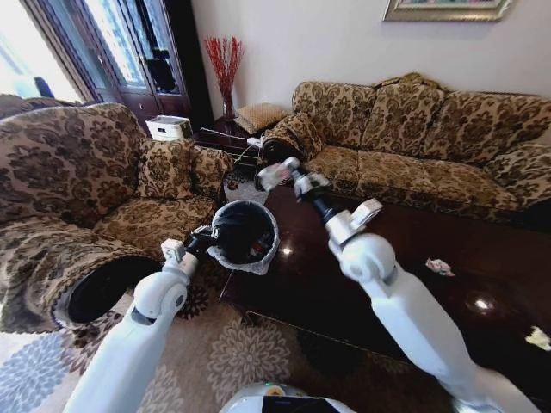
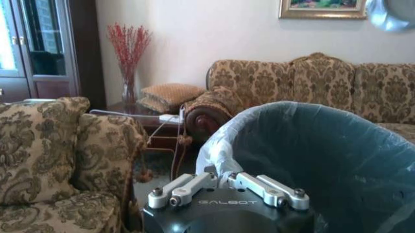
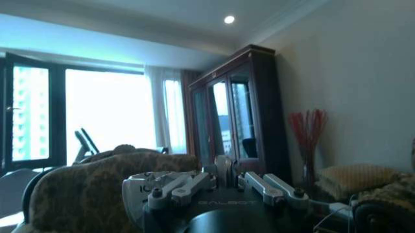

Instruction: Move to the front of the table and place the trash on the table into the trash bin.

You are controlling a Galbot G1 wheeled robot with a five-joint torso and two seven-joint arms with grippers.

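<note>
Patterned brown sofas ring the glossy dark reddish-brown table (image 1: 413,284). My left gripper (image 1: 205,238) clamps the black lined bin's (image 1: 250,225) rim; my right gripper (image 1: 277,175) (raised above it) grips something white.

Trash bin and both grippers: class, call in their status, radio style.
Left gripper shut on trash bin rim, bin held up at table edge. Right gripper raised above the bin. Paper wads on table. Path clear.

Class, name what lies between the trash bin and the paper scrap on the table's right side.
Head view: the right arm crosses bare glossy table between trash bin and paper scrap.
</note>
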